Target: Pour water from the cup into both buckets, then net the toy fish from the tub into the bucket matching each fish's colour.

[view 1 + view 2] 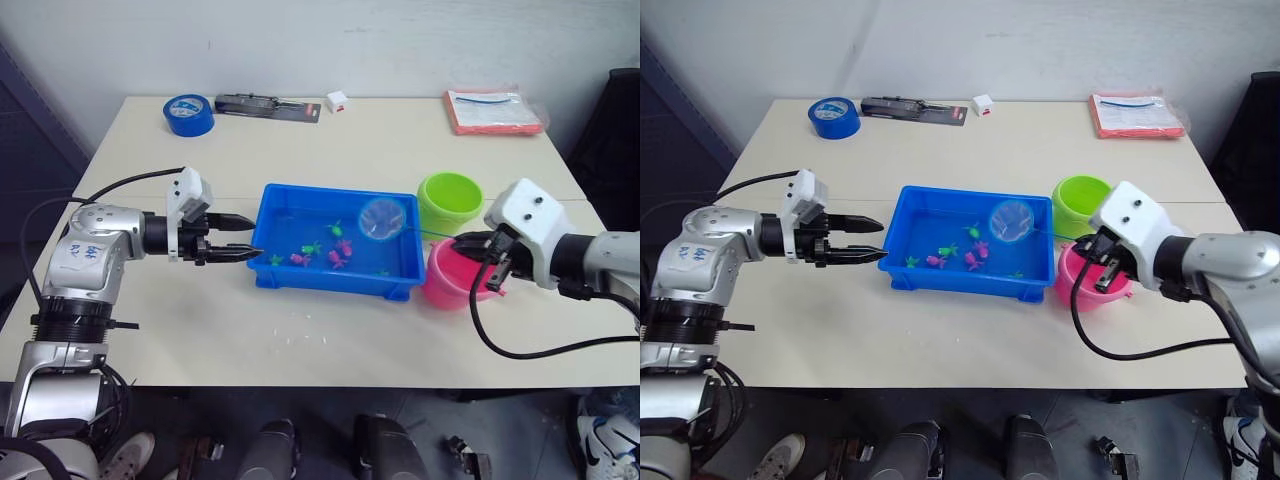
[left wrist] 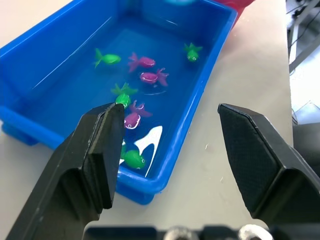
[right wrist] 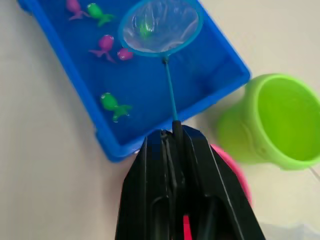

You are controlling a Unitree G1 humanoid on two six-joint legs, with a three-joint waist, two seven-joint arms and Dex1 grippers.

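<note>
- several toy fish (image 1: 338, 259) remain in the tub (image 1: 290, 281); netting has barely started.
- right hand (image 3: 176, 131) is clamped on the net (image 1: 383, 219) handle, hoop above the tub.
- left hand (image 1: 243, 236) is partly open, holding nothing.

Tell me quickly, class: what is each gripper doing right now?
Left gripper: open, holding nothing, beside the tub.
Right gripper: shut on the net handle, hoop over the tub.
</note>
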